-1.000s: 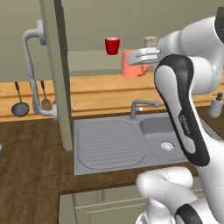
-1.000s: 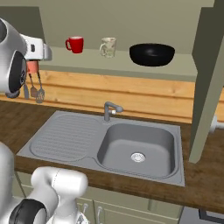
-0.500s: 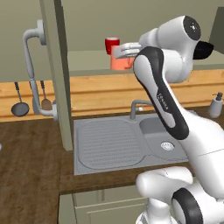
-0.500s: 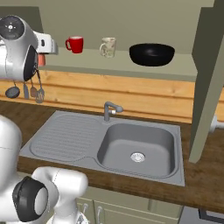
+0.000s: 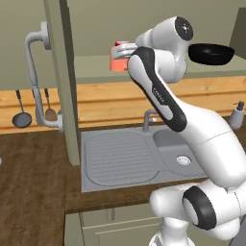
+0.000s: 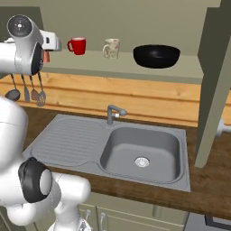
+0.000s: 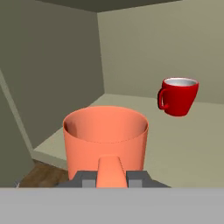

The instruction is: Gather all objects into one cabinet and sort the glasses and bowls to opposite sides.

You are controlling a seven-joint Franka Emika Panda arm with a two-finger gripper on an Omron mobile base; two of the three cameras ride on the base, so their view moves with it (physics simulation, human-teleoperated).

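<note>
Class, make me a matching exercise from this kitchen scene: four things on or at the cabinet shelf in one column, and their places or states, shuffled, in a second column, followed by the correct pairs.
Things:
1. orange-red mug
2. red cup
3. beige mug
4. black bowl

Places or states:
A. at the right end of the shelf
B. between the red cup and the bowl
C. held at its handle by the fingers
D. standing on the shelf, left of the beige mug

Pairs: 1-C, 2-D, 3-B, 4-A

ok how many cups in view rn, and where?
3. Red cup and beige patterned mug stand on the cabinet shelf, left of the black bowl. Orange-red mug is in the gripper by its handle, at the shelf's left end.
</note>
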